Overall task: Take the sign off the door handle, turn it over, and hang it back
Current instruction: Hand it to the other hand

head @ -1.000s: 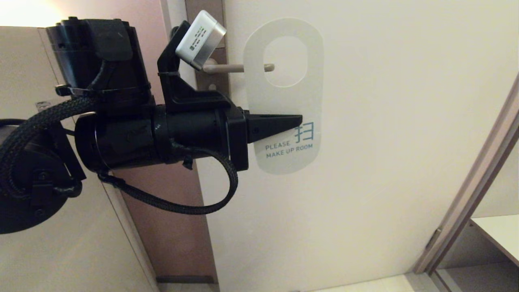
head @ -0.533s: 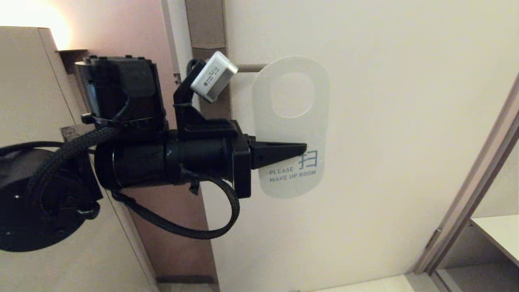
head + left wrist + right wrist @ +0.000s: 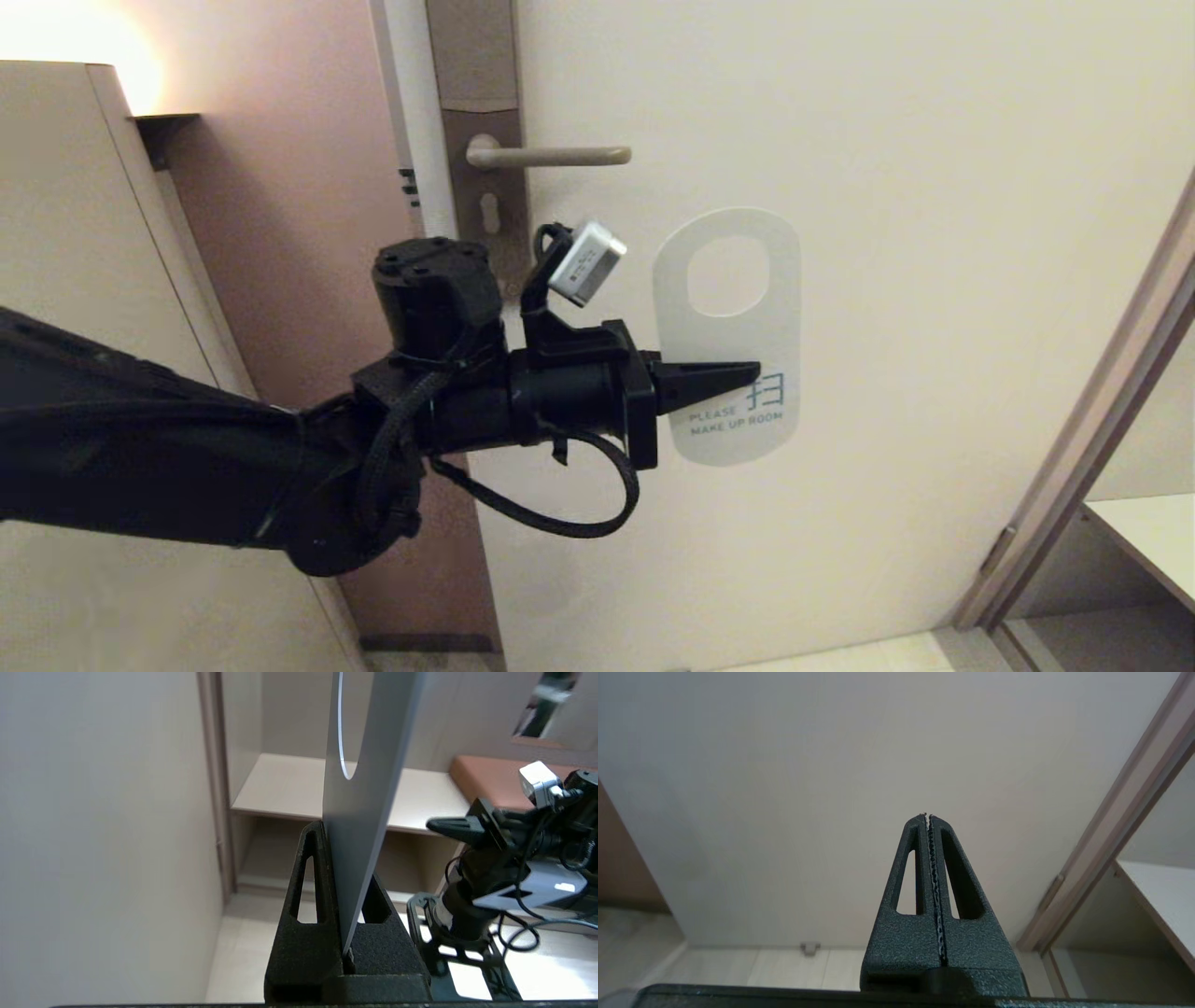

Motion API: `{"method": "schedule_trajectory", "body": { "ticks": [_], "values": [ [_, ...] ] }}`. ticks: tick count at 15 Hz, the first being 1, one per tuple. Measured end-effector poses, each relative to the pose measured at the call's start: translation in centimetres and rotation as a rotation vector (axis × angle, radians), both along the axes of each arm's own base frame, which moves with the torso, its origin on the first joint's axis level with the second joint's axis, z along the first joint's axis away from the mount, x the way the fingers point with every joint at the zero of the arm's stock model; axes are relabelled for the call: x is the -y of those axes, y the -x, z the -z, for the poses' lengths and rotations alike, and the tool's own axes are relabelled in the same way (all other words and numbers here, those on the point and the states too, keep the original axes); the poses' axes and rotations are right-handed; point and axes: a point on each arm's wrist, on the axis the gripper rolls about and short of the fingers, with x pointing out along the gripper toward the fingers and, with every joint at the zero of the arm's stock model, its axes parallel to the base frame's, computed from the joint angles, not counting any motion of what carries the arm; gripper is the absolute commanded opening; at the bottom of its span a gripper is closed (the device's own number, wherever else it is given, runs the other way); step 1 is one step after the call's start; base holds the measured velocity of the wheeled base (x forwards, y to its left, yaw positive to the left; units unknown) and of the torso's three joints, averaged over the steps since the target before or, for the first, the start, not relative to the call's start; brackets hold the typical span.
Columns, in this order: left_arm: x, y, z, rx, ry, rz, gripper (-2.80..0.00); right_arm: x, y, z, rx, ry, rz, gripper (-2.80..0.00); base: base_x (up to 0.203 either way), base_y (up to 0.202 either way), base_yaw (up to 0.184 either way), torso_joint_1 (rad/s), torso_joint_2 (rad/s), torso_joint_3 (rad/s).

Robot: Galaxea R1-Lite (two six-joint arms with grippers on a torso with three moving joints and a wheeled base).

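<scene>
- One arm works: in the head view the left gripper (image 3: 747,375) reaches in from the left, level, jaws clamped on the sign (image 3: 728,327) near its lower half, by the left edge.
- Head view: sign is off the door handle (image 3: 551,156), held upright below and to the right of it, clear of the lever, in front of the door (image 3: 887,280). White face shows, teal "PLEASE MAKE UP ROOM" at the bottom, oval hole at the top.
- Head view: door handle is horizontal on a brown backplate (image 3: 484,187) with a keyhole under the lever. Nothing hangs on it.
- Head view: small white wrist camera (image 3: 586,263) sits on top of the left arm. Cabinet (image 3: 65,233) at far left, shelf (image 3: 1144,541) at lower right past the door frame (image 3: 1092,411).
- Left wrist view: sign (image 3: 362,812) is seen edge-on, a thin grey sheet pinched between the two black fingers (image 3: 308,896), part of the oval hole visible above. Door (image 3: 103,835) fills one side of the picture.
- Left wrist view: right gripper (image 3: 437,825) shows off to the side, away from the sign, holding nothing. Bench with a brown cushion (image 3: 490,784) behind it.
- Right wrist view: right gripper (image 3: 927,815) points at the plain door (image 3: 831,765), jaws pressed together, empty. Door frame (image 3: 1120,835) and shelf (image 3: 1157,886) to one side, floor (image 3: 761,966) below.
</scene>
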Motion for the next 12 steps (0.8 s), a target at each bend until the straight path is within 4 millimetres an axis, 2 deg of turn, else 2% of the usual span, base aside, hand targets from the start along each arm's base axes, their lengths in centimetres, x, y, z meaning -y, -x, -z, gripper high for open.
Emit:
{"method": "schedule_trajectory", "body": {
  "ticks": [3,7,10,12],
  "values": [
    [1.7,-1.2,0.7,-0.021,0.013,0.02,-2.8,0.0,0.2,0.0,-0.029,0.025,-0.005,-2.8,0.0,0.0,0.0,0.0,0.0,0.0],
    [2.3,-1.6,1.4,-0.034,0.007,0.023,-2.8,0.0,0.5,-0.6,-0.045,0.039,-0.024,-2.8,0.0,0.0,0.0,0.0,0.0,0.0],
    [2.3,-1.8,1.5,-0.037,0.005,0.019,-2.8,-0.2,0.2,-2.6,-0.059,0.031,-0.093,-2.8,0.0,0.0,0.0,0.0,0.0,0.0],
    [2.3,-1.9,1.5,-0.037,0.005,0.02,-2.8,-0.3,-0.9,-4.4,-0.095,0.007,-0.145,-2.8,0.0,0.0,0.0,0.0,0.0,0.0]
  ]
}}
